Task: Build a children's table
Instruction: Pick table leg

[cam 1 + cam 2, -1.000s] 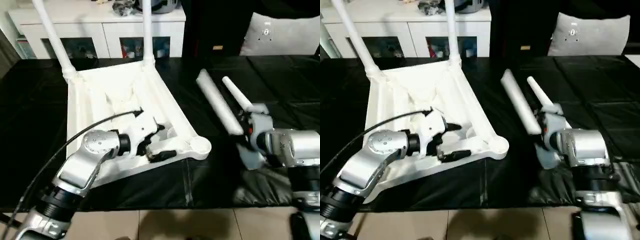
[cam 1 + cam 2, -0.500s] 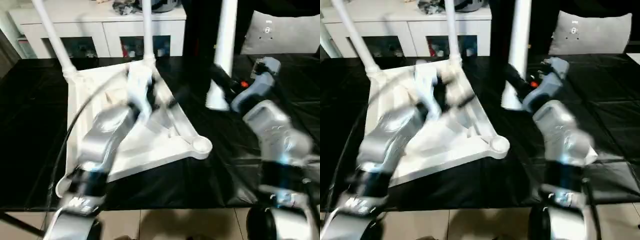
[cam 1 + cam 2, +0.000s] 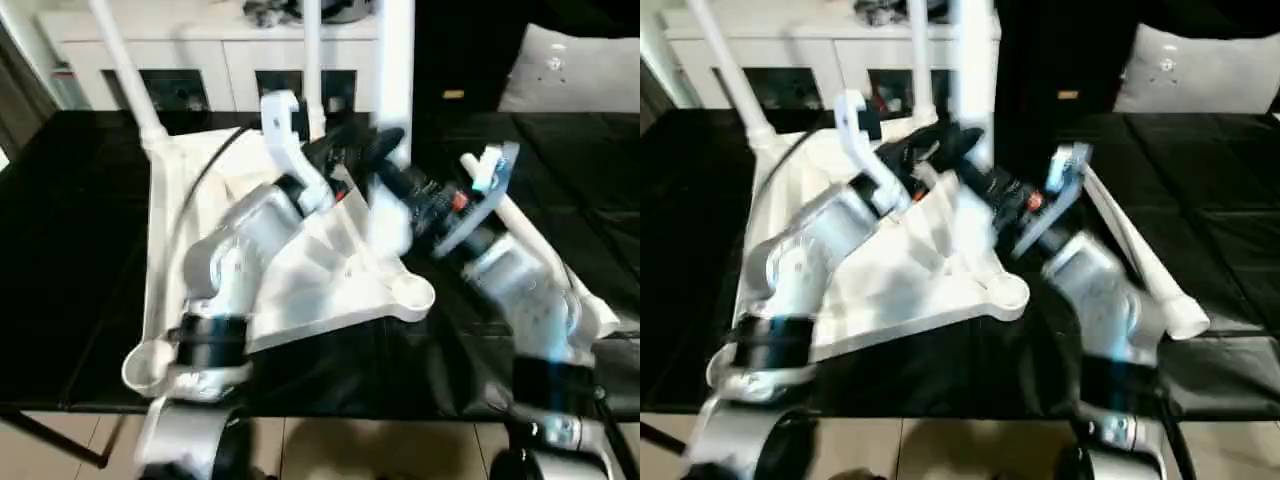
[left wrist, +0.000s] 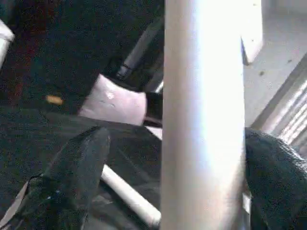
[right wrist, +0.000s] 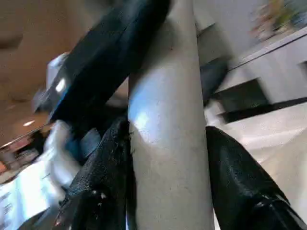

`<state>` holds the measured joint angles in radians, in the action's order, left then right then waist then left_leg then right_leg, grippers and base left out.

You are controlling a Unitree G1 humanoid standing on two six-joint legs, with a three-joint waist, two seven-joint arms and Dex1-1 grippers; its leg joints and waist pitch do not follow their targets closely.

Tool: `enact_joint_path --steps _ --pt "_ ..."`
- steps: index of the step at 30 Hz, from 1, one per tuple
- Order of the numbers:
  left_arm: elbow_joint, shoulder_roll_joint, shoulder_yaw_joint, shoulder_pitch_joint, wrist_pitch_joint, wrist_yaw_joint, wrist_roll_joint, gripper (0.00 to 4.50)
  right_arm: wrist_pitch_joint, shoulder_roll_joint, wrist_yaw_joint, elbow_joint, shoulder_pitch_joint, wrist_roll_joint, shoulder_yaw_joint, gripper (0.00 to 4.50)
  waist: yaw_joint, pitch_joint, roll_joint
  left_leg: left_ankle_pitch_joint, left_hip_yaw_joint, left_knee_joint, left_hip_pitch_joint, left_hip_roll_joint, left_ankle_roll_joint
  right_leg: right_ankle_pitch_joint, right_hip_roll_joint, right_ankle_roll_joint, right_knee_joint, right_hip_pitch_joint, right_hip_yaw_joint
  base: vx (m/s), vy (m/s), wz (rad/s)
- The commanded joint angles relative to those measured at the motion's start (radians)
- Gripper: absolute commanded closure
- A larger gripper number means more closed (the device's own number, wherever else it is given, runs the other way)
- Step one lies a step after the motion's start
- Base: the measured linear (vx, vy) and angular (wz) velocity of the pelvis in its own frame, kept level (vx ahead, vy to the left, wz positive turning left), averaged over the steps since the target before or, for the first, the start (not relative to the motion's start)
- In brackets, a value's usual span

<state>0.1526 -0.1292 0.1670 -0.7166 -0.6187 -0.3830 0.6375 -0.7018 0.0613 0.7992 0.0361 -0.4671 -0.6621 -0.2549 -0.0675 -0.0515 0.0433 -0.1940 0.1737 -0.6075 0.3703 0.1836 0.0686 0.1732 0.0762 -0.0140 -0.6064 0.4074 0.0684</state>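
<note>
- I see the white tabletop [image 3: 300, 270] lying upside down on the black mat [image 3: 80, 230], ribbed underside up, slanting from the far left toward the near right.
- Two legs are already standing in its far corner sockets: the far-left leg [image 3: 125, 65] leans left, and the second fitted leg [image 3: 312, 55] rises from the far-right corner.
- The near-right corner socket [image 3: 412, 293] is open and faces up; the near-left corner socket [image 3: 143, 366] sits at the mat's near edge beside my left arm.
- My right end effector [image 5: 168, 158] is gripping a third leg [image 3: 396, 110], its two black fingers [image 5: 240, 177] pressed against either side of the tube.
- That held leg stands roughly upright above the tabletop's right rim, between the far-right corner and the near-right socket. I cannot tell whether its lower end touches the tabletop.
- My left end effector [image 4: 158, 187] is spread wide, with the same leg between its fingers. In the left wrist view there is a gap on the tube's left side, so I read it as straddling, not clamping.
- Both black grippers meet near the tabletop's right rim.
- A fourth leg [image 3: 540, 255] lies flat on the mat to the right, well clear of the tabletop, wide end nearest me.
- Beyond the mat stands a white cabinet [image 3: 200, 60] with dark doors, and a grey cushion [image 3: 575, 70] is at the far right.
</note>
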Motion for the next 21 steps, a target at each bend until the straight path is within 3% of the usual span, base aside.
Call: enact_joint_path --steps 1,8,10,14,21 --pt "0.001 -0.024 0.033 -0.017 -0.012 0.025 0.051 0.00 0.006 0.012 0.031 -0.039 -0.001 -0.019 0.014 2.62 -0.008 0.071 -0.024 -0.095 -0.007 0.061 0.002 0.026 -0.087 0.271 0.057 -0.168 0.082 -0.063 -0.037 0.000 0.000 0.00" --pt "-0.032 -0.045 0.072 -0.023 -0.060 0.034 0.100 0.00 0.015 0.026 0.051 -0.051 0.011 -0.012 0.030 2.62 -0.006 0.070 -0.025 -0.082 -0.008 0.063 0.002 0.027 -0.084 0.277 0.055 -0.150 0.083 -0.060 -0.037 0.000 0.000 0.00" --pt "-0.045 -0.038 0.045 -0.017 0.024 0.052 0.046 0.29 0.120 0.039 0.021 -0.040 0.022 0.087 0.096 2.62 -0.008 0.070 -0.024 -0.078 -0.011 0.064 0.004 0.031 -0.077 0.266 0.057 -0.144 0.082 -0.060 -0.036 0.000 0.000 0.00" --pt "-0.044 -0.048 0.024 -0.022 0.175 0.095 -0.028 0.54 0.233 -0.008 -0.059 -0.009 0.024 0.166 0.117 2.62 -0.002 0.069 -0.024 -0.091 -0.011 0.066 0.004 0.030 -0.072 0.268 0.058 -0.131 0.083 -0.059 -0.039 0.000 0.000 0.00" --pt "-0.046 -0.083 0.019 -0.010 0.287 0.147 -0.088 1.14 0.314 -0.037 -0.091 -0.002 0.046 0.223 0.172 2.62 0.005 0.071 -0.018 -0.092 -0.012 0.067 0.004 0.033 -0.078 0.198 0.057 -0.157 0.077 -0.061 -0.039 0.000 0.000 0.00"
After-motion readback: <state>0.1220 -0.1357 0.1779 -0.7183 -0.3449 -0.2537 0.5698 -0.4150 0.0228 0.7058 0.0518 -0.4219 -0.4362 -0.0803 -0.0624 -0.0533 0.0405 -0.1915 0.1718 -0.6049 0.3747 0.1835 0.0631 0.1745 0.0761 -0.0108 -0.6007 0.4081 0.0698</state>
